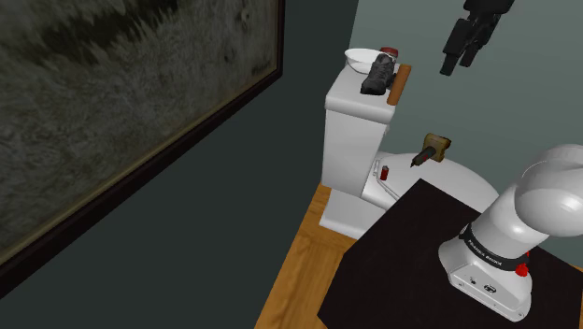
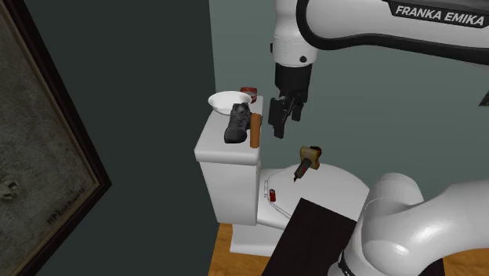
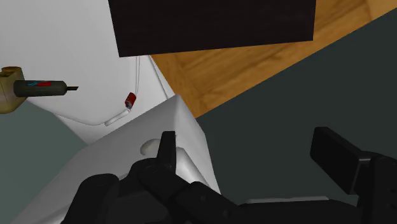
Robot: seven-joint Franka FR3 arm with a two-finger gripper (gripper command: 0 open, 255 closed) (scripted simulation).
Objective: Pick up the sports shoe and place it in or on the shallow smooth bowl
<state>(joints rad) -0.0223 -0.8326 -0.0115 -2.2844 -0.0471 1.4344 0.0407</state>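
Black fingers of the tool (image 1: 460,64) are held spread apart, with nothing between them, above and to the shoulder view's right of the toilet tank lid (image 1: 344,101). On that lid the dark sports shoe (image 1: 378,73) is laid, its long axis run from the white shallow bowl (image 1: 359,58) just beside it toward the lid's front. A brown cylinder (image 1: 399,86) is set alongside, between shoe and tool, so a descent leftward past it is judged necessary.

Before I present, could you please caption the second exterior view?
Open end effector hovers near dark shoe and white bowl atop toilet tank.
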